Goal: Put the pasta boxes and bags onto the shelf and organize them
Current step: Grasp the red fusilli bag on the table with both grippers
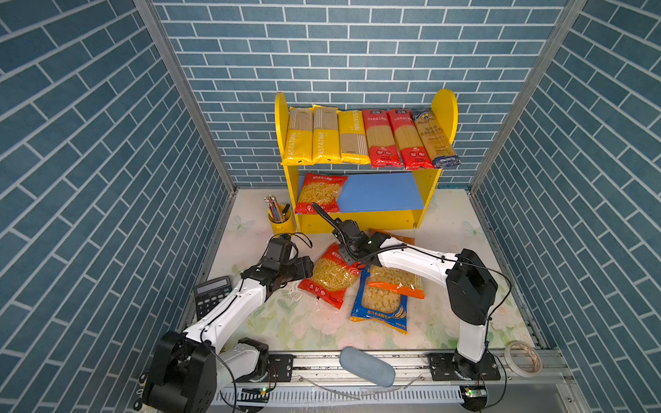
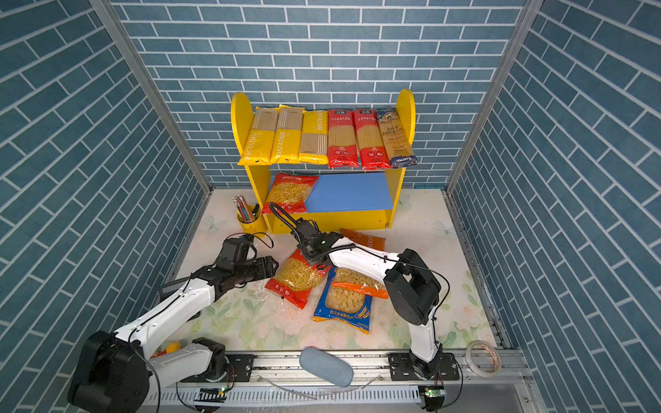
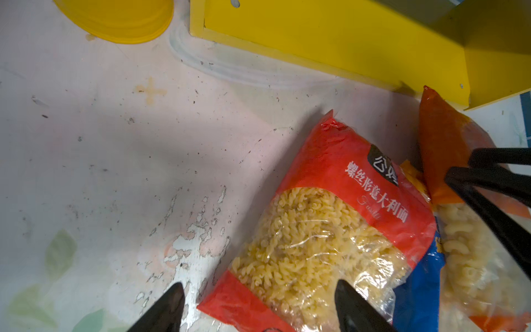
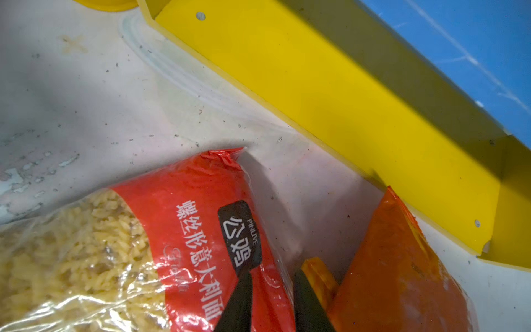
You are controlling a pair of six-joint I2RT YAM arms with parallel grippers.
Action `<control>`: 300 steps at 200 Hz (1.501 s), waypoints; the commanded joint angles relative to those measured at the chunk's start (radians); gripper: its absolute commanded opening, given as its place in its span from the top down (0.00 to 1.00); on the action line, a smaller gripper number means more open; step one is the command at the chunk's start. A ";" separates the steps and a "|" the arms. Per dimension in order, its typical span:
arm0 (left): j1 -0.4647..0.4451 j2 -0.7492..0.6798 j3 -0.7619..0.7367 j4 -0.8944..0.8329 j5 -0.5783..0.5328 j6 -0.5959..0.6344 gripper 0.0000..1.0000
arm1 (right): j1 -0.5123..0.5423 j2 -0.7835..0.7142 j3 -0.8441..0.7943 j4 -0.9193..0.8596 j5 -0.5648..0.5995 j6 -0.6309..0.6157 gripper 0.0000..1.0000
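Observation:
The shelf (image 1: 445, 107) holds six long spaghetti packs (image 1: 368, 137) on its upper board and a red fusilli bag (image 1: 320, 193) on the left of the blue lower board (image 1: 382, 191). On the table lie a second red fusilli bag (image 1: 331, 273) and a blue macaroni bag (image 1: 381, 304) with an orange bag (image 1: 395, 282) across it. My left gripper (image 3: 260, 284) is open, straddling the red bag's lower corner. My right gripper (image 4: 273, 273) stands narrowly open with that bag's top edge between its fingers.
A yellow pencil cup (image 1: 280, 218) stands left of the shelf. A calculator (image 1: 211, 293) lies under the left arm. A grey-blue pad (image 1: 366, 366) and a tape roll (image 1: 522, 359) sit on the front rail. Brick-patterned walls close in three sides.

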 commanded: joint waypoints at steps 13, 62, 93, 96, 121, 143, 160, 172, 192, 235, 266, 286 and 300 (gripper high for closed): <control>-0.042 0.096 0.020 0.083 -0.021 0.011 0.19 | 0.054 -0.190 -0.157 -0.052 -0.129 0.421 0.72; -0.077 0.258 0.036 0.202 0.017 -0.022 0.24 | 0.086 -0.254 -0.408 0.156 -0.341 0.829 0.57; -0.108 0.266 0.008 0.232 0.037 -0.048 0.26 | 0.083 -0.248 -0.459 0.174 -0.368 0.950 0.45; -0.109 0.266 0.001 0.239 0.042 -0.056 0.27 | 0.082 -0.248 -0.461 0.177 -0.370 0.956 0.43; -0.131 0.250 -0.053 0.286 0.067 -0.106 0.33 | 0.050 -0.227 -0.468 0.168 -0.382 0.971 0.36; -0.143 0.219 -0.097 0.305 0.069 -0.127 0.38 | 0.019 -0.219 -0.529 0.292 -0.396 1.003 0.34; -0.143 0.209 -0.115 0.297 0.058 -0.121 0.42 | 0.011 -0.193 -0.516 0.317 -0.387 0.991 0.34; -0.142 0.206 -0.124 0.299 0.068 -0.125 0.46 | 0.011 -0.168 -0.498 0.332 -0.382 0.983 0.34; -0.143 0.202 -0.152 0.338 0.093 -0.155 0.53 | 0.011 -0.127 -0.479 0.349 -0.376 0.989 0.35; -0.144 0.204 -0.190 0.371 0.094 -0.168 0.64 | 0.016 -0.069 -0.457 0.406 -0.381 0.994 0.41; -0.143 0.201 -0.194 0.383 0.108 -0.181 0.68 | 0.039 -0.067 -0.417 0.430 -0.395 0.891 0.66; -0.144 0.175 -0.184 0.359 0.105 -0.179 0.68 | 0.058 -0.087 -0.398 0.430 -0.382 0.833 0.79; -0.144 0.147 -0.181 0.329 0.083 -0.181 0.68 | 0.063 -0.106 -0.387 0.418 -0.378 0.802 0.86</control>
